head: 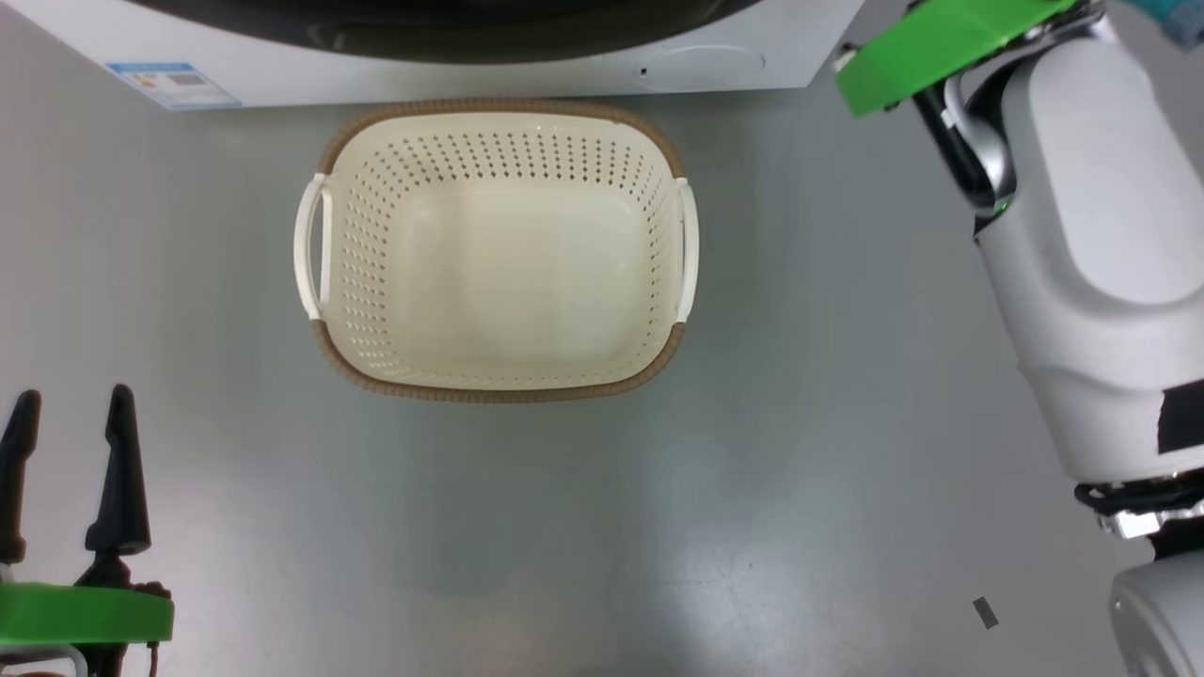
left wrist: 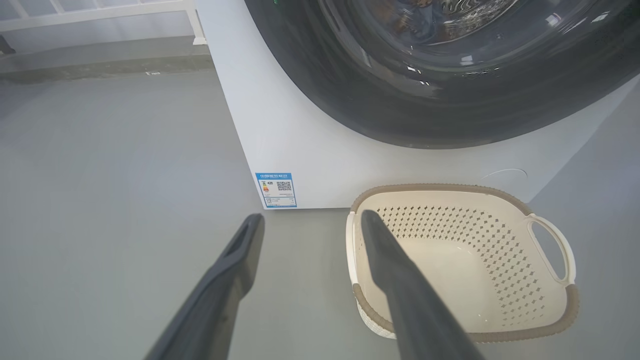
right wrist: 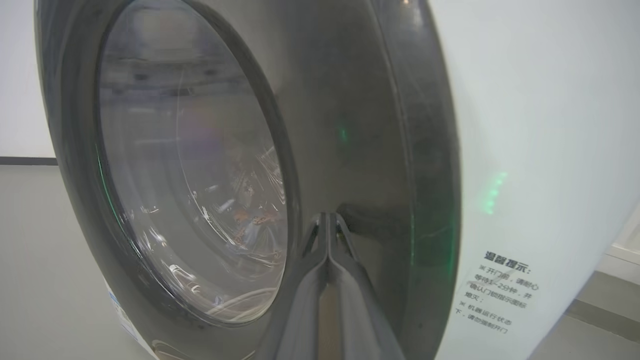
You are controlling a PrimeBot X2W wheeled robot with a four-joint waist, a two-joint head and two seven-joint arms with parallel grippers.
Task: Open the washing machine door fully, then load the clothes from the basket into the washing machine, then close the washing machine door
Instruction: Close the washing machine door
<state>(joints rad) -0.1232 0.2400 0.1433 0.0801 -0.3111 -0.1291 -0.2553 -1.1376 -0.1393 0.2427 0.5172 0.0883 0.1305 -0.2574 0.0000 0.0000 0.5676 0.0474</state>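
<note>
Though basket [head: 651, 221] bare, R-wrist view: R gripper [right wrist: 327, 216] closed at door [right wrist: 352, 125]; L gripper [left wrist: 309, 218] wide; both empty.

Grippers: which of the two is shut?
The right gripper: its fingers are pressed together, pointing at the washing machine door. The left gripper has its fingers spread wide apart, near the basket.

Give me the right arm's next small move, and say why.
Probably a short, firm push with the shut right gripper on the washing machine door to latch it. The basket is empty, the door lies against the washing machine, and the gripper's tips are at its black ring. Whether it has latched cannot be seen.
</note>
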